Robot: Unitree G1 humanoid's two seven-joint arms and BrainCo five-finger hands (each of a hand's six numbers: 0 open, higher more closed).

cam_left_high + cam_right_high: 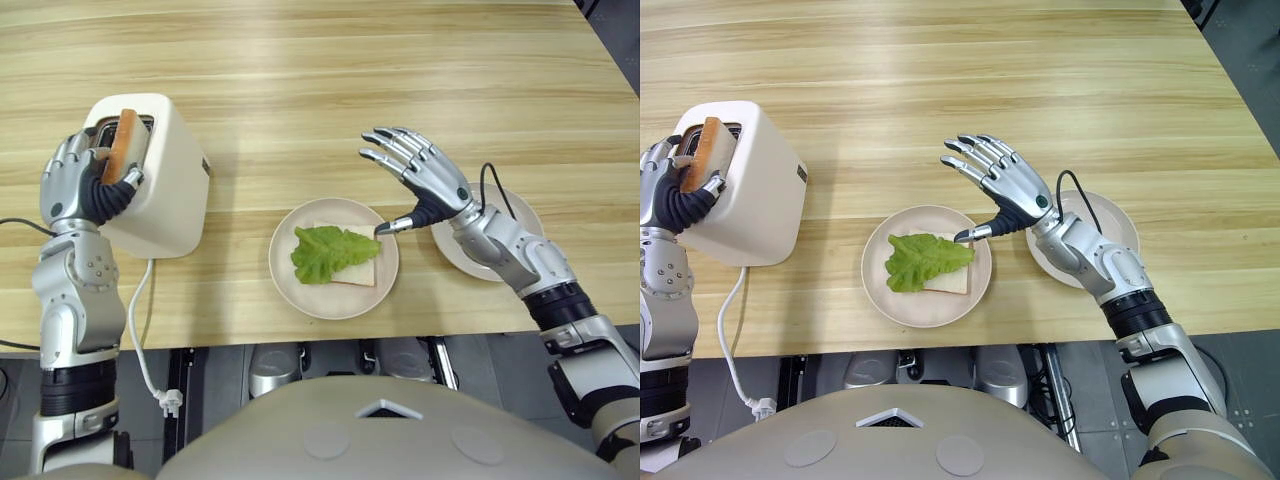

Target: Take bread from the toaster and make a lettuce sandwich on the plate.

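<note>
at nine o'clock from the plate (290, 290), the left hand (85, 180) was nearly open around the second bread (122, 145), which poked up out of the toaster (165, 200). on the plate, the first bread (362, 273) lay flat with lettuce (330, 252) on top. the right hand (420, 170) hung at two o'clock, spread wide, holding nothing. i think only the top bread was left to add.

No legible txt, nos. or signs. Only candidate: small dark mark (207, 168) on toaster (170, 210) side wall, near top edge; poss. a label or logo, but too small & blurred to make out in either view.
</note>
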